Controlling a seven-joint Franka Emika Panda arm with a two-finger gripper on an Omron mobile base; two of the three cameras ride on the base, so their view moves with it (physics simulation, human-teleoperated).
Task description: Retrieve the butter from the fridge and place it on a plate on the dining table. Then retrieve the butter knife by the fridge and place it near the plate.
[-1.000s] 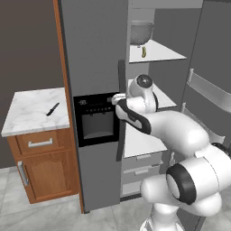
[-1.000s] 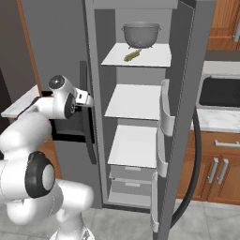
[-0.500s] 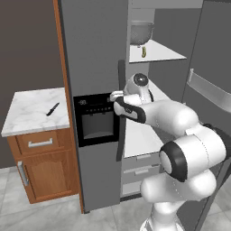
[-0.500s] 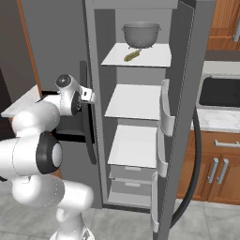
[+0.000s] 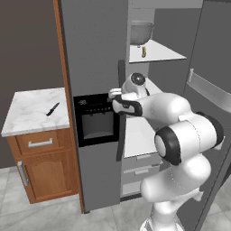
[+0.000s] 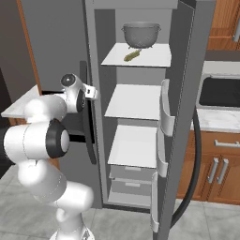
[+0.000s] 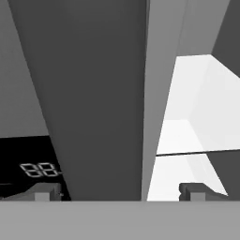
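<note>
The grey fridge (image 5: 94,54) has its right door (image 6: 174,117) swung open and its left door shut. On the top white shelf lies the butter (image 5: 143,52) (image 6: 131,56), a small yellow-olive stick. The dark butter knife (image 5: 53,108) rests on the small marble-topped cabinet left of the fridge. My gripper (image 5: 112,95) (image 6: 94,93) is open at the shut door's dark vertical handle, above the black dispenser panel (image 5: 95,118). In the hand view the gripper (image 7: 119,192) has that handle between its fingertips (image 7: 44,191), apart from both. The plate and dining table are out of view.
A grey colander bowl (image 5: 141,31) (image 6: 140,33) stands behind the butter on the top shelf. Lower shelves (image 6: 133,101) and drawers (image 6: 129,174) sit below. The open door (image 5: 212,90) stands at the right, and beyond it a counter with a microwave (image 6: 220,91).
The hand has edged left and slightly up along the shut door's handle, and the arm's elbow has risen. The jaws stay open.
</note>
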